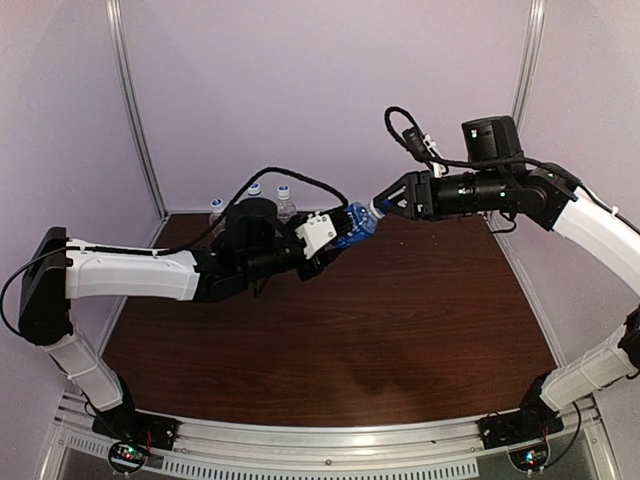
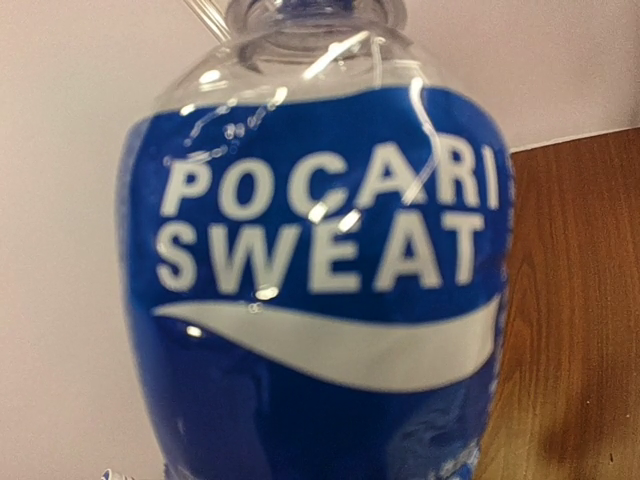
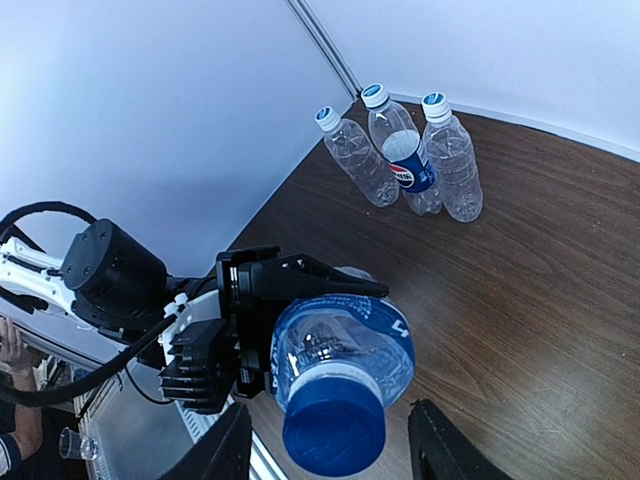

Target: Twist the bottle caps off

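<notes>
My left gripper (image 1: 335, 240) is shut on the blue-label bottle (image 1: 352, 225) and holds it tilted above the table, neck towards the right arm. The label (image 2: 320, 280) fills the left wrist view and hides the fingers there. In the right wrist view the left gripper's black fingers (image 3: 300, 285) clamp the bottle body (image 3: 345, 345). Its dark blue cap (image 3: 333, 425) is screwed on. My right gripper (image 3: 335, 455) is open, one finger on each side of the cap, both apart from it. In the top view the right gripper (image 1: 385, 206) is at the cap (image 1: 375, 210).
Three more bottles with white, blue-centred caps stand together at the back left corner: a plain one (image 3: 355, 158), the Pepsi one (image 3: 405, 160) and another plain one (image 3: 453, 160). They also show in the top view (image 1: 254, 198). White walls enclose the brown table (image 1: 400, 320).
</notes>
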`<state>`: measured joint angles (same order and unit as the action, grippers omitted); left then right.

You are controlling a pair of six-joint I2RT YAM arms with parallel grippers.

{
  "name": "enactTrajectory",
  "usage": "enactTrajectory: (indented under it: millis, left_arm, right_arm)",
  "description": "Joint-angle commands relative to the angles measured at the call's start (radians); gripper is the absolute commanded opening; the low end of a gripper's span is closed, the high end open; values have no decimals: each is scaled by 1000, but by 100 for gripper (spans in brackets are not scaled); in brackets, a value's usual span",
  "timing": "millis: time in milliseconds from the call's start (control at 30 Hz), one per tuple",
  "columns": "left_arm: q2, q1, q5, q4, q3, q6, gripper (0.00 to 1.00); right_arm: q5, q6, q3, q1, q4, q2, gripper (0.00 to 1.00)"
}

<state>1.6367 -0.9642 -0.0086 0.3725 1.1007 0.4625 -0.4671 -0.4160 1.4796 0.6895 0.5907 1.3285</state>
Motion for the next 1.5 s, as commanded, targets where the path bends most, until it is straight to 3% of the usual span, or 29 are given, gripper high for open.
enactTrajectory:
  millis: [0,67,267,367,533,767,1033,1233,1333,1467]
  left_arm:
    - [8,-3,-5,30,18,7,42]
    - [8,-3,-6,27,19,9,42]
    - [9,-4,6,19,18,13,42]
    - [4,-3,66,-43,31,38,42]
    - [-18,-4,273,-258,65,108,39]
    - [-20,-4,544,-409,92,116,38]
    - [7,-2,601,-451,119,108,38]
    - [16,-3,574,-444,127,89,38]
    - [17,-4,574,-436,126,85,37]
    - [14,-3,575,-420,121,81,36]
  right_arm:
    - [-5,18,5,-2,17,30,55]
    - [-4,20,7,-4,14,34,52]
    - [-19,35,7,-6,1,32,14]
    - [-94,179,7,-5,24,32,0]
    - [-86,690,-53,36,190,-37,0]
    - [-77,1088,-131,110,256,-125,0]
    - [42,1258,-193,179,198,-179,0]
    - [62,1240,-203,196,165,-167,0]
    - [97,1231,-212,199,161,-163,10]
    - [102,1195,-208,201,146,-164,43]
